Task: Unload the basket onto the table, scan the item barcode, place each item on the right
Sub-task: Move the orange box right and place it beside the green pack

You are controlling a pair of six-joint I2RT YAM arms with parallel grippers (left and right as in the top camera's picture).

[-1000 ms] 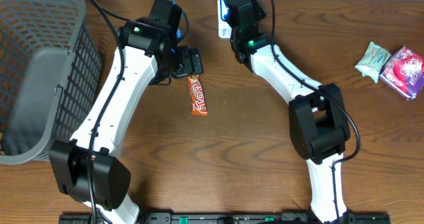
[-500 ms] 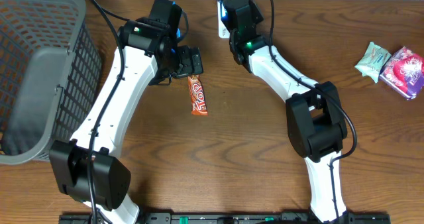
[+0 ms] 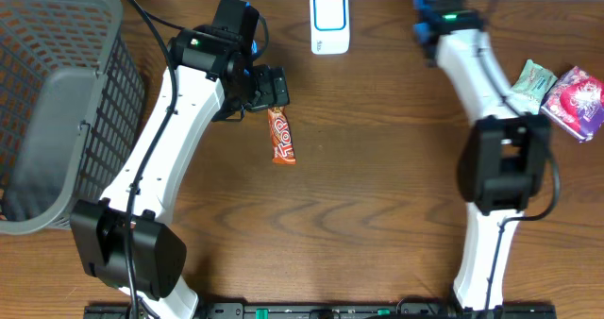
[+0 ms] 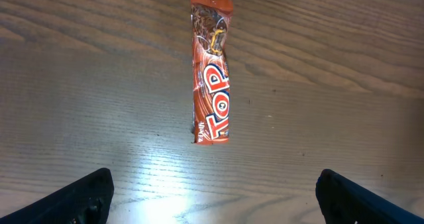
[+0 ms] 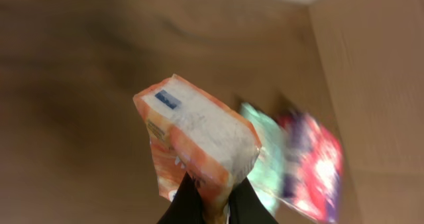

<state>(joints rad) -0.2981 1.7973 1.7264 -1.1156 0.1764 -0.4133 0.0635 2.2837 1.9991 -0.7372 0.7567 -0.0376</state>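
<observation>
My right gripper (image 5: pixel 211 207) is shut on the lower end of an orange and white packet (image 5: pixel 199 138), which it holds up off the table. In the overhead view the right wrist (image 3: pixel 445 19) is at the table's far edge, right of the white scanner (image 3: pixel 330 22); the packet is hidden there. An orange TOP candy bar (image 3: pixel 282 136) lies flat on the table. My left gripper (image 3: pixel 267 88) hovers just beyond the bar's far end, open and empty. The left wrist view shows the bar (image 4: pixel 212 71) lengthwise ahead of the wide-apart fingers (image 4: pixel 86 197).
A large grey basket (image 3: pixel 57 102) fills the left side. A green pack (image 3: pixel 531 83) and a pink pack (image 3: pixel 576 102) lie at the right edge, both blurred in the right wrist view behind the held packet. The table is brown wood.
The right arm has swung from over the scanner to the right along the far edge, uncovering the scanner. The left arm and the candy bar have not moved.
</observation>
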